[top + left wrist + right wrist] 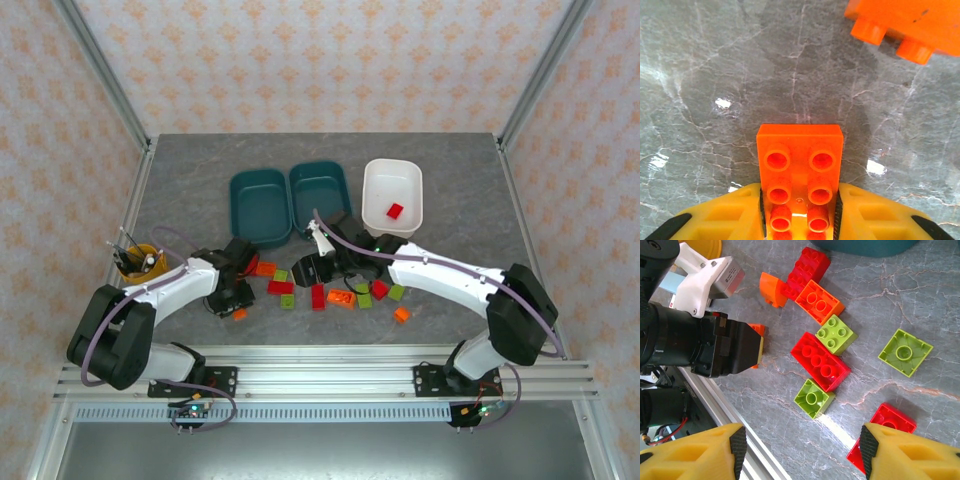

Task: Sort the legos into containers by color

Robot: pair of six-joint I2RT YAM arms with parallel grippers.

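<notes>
Grey marbled tabletop, top view. Far side, left to right: left dark teal bin and right dark teal bin side by side, then the white bin. Near the left edge stands a yellow cup. Red, orange and yellow-green bricks lie scattered at near centre, with an orange oblong brick at the near left and a small orange brick at the near right. Right wrist view: red oblong brick between two yellow-green square bricks.

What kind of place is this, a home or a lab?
Likely a robot lab cell: two arms bolted to a metal rail, a framed enclosure, bricks and bins staged on the table.
</notes>
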